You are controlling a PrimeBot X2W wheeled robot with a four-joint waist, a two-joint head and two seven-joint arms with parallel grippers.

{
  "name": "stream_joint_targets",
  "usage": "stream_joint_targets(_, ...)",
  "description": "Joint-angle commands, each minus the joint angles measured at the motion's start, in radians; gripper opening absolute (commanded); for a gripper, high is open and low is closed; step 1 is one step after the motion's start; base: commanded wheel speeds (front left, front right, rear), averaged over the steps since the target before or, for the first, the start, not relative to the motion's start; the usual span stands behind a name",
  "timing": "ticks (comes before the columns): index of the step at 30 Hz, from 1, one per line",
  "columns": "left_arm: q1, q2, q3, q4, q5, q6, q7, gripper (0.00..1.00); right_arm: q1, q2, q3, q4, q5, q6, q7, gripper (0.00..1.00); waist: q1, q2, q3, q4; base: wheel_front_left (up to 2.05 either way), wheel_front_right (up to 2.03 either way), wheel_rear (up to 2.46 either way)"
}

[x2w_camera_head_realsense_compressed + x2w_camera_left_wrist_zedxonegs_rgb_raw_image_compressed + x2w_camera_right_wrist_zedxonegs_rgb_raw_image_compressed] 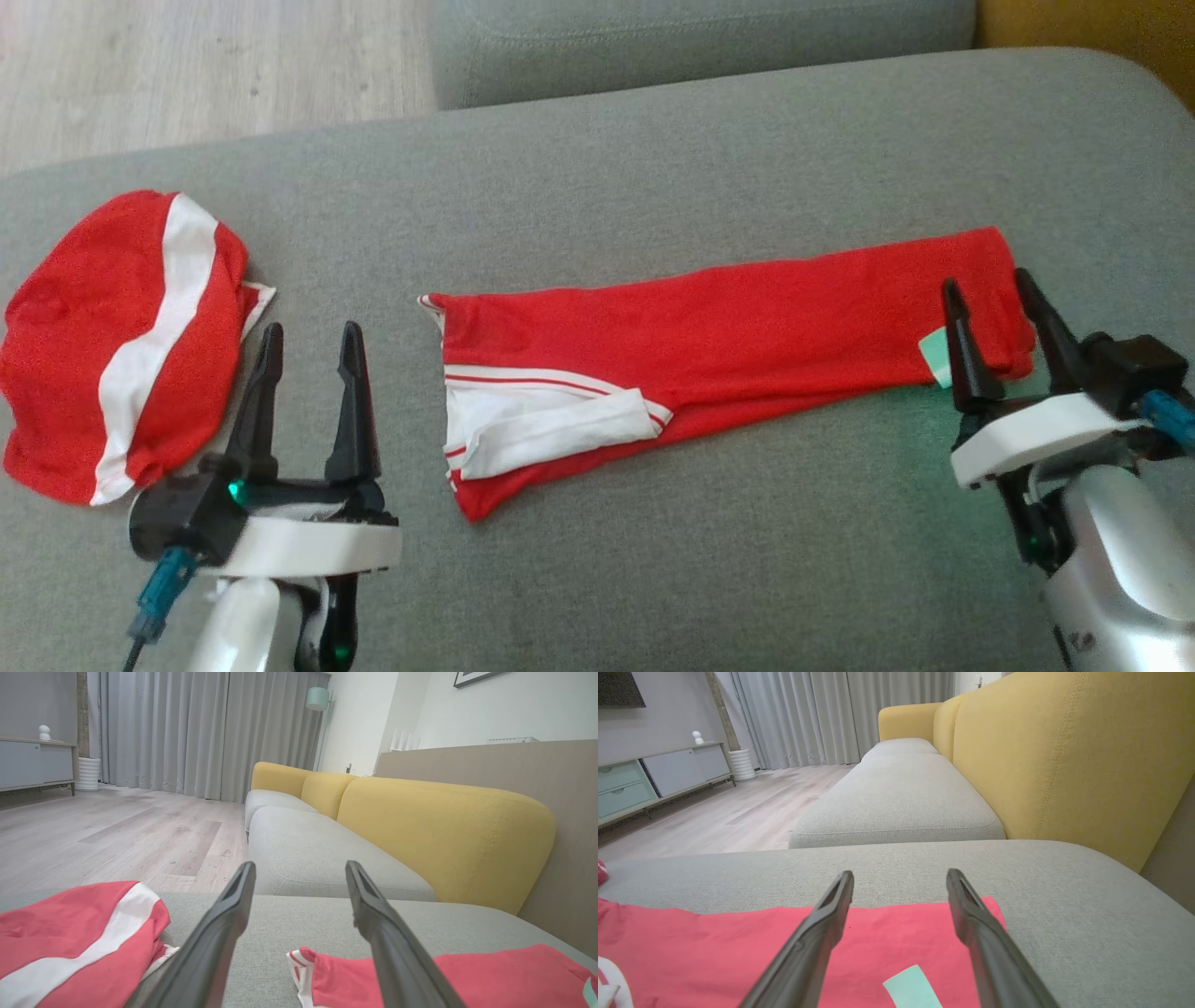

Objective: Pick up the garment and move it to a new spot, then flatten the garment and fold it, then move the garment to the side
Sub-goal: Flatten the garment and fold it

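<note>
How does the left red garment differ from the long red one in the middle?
The left garment is bunched into a rounded bundle; the middle garment lies stretched in a long strip. The left garment has one broad white band across it; the middle garment shows white only at its left end, and a pale green tag at its right. Both are red and white, on the grey cushion.

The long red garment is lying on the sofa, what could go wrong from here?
The open left pincer sits between the long red garment and the bundled red garment; it might snag the wrong one.
The open right pincer over the tagged end may pinch just the top layer, undoing the fold.
</note>
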Motion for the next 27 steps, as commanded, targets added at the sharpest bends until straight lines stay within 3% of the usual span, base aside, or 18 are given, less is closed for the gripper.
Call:
stream_joint_targets(1,-0.041,0.002,0.053,-0.027,0.019,-0.011,-0.009,1.00,-0.025,-0.008,-0.001,-0.031,-0.015,-0.001,-0.011,1.00,0.0001,0.0000,0.013,0.005,0.00,0.00,0.00)
stream_joint_targets(9,-0.093,-0.042,0.078,-0.004,0.089,-0.067,-0.009,1.00,-0.131,0.009,-0.180,0.112,-0.123,-0.001,0.009,1.00,0.0001,0.0000,0.092,0.031,0.00,0.00,0.00)
stream_joint_targets(20,-0.134,-0.066,0.080,0.025,0.104,-0.085,-0.009,1.00,-0.261,0.076,-0.498,0.354,-0.345,-0.001,0.144,1.00,0.0001,0.0000,0.165,0.066,0.00,0.00,0.00)
stream_joint_targets(27,-0.142,-0.070,0.085,0.026,0.108,-0.087,-0.009,1.00,-0.289,0.131,-0.569,0.412,-0.375,-0.001,0.189,1.00,0.0001,0.0000,0.181,0.059,0.00,0.00,0.00)
